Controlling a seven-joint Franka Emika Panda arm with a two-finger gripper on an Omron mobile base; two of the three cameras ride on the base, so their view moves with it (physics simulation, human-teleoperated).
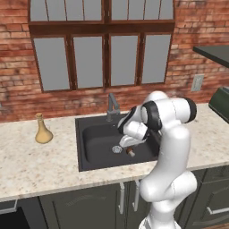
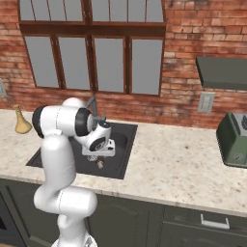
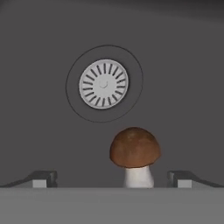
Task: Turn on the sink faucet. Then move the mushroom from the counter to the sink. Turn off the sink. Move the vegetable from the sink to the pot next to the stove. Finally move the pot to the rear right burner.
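A red brick wall stood behind the speckled beige stone countertop. A dark-framed, multi-pane window was set above it. Dark green cabinets ran underneath.

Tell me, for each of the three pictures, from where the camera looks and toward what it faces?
Left base view: behind the arm, to its left, facing the sink and brick wall; the white arm rises at lower right.
Right base view: behind, to its right, facing the same sink; the arm rises at lower left.
Hand view: on the hand, facing the sink floor; the open gripper straddles the mushroom.
All three share the mushroom beside the drain.
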